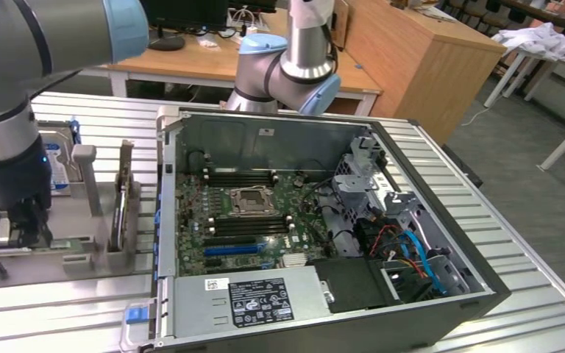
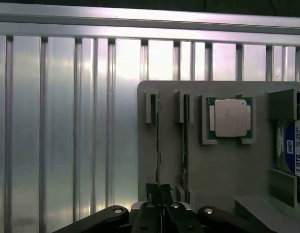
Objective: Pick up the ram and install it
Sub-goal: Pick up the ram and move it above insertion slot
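- The tool (image 2: 159,194) is pinched nearly shut on the ram (image 2: 158,145), which stands on edge.
- Ram likely light, stiff, fragile: grip the board edge mid-length, gently.

Two ram sticks (image 2: 158,136), one CPU chip (image 2: 230,118) and one hard drive (image 2: 296,154) sit in one grey holder (image 2: 222,165); one open computer case (image 1: 263,140) stands mid-frame in the exterior view.

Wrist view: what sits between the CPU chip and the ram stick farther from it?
The other ram stick, standing on edge in the grey holder, as the wrist view shows.
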Available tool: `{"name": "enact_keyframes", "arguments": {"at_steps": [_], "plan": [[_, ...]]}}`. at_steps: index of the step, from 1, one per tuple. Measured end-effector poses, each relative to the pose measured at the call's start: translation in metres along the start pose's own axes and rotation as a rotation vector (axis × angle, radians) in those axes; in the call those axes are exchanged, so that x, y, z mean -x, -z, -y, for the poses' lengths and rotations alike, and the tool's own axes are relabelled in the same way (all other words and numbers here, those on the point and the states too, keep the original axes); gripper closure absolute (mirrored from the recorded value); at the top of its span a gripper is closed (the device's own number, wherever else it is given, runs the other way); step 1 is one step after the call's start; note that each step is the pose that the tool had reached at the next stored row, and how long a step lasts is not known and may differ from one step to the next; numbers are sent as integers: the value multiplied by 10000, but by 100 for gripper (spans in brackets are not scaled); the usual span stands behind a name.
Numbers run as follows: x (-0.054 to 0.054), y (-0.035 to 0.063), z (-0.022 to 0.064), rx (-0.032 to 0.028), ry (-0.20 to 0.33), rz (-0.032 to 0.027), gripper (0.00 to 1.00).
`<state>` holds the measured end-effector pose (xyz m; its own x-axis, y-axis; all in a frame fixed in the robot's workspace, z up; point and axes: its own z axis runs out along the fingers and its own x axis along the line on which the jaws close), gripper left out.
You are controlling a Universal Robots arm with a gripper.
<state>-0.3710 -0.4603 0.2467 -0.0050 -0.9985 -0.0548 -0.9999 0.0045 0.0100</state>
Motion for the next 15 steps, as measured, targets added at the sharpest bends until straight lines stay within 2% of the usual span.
{"name": "enact_keyframes", "arguments": {"at_steps": [15], "plan": [[25, 455, -4, -2, -30, 0, 88]]}}
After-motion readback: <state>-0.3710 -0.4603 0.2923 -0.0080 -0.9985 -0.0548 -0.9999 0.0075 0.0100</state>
